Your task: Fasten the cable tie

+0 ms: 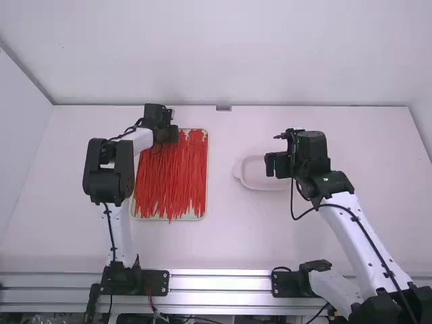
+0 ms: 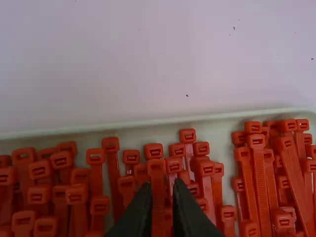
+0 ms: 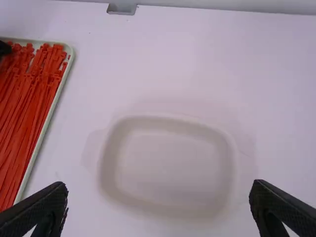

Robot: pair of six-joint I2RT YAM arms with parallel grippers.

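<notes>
**Left gripper is on a tie at the tray's far edge**

On my white table (image 1: 378,135), the pale green rectangular tray (image 1: 205,177) carries the heap of red plastic cable ties (image 1: 172,179). Their straps run from far edge to near edge, heads at the far edge. The white oval dish (image 1: 253,177) sits to the tray's right. My left gripper (image 2: 162,183) is slightly open around one red tie (image 2: 157,167) just behind its head. The right gripper (image 1: 278,165) hangs spread wide over the dish, so it is the farther arm.
</notes>
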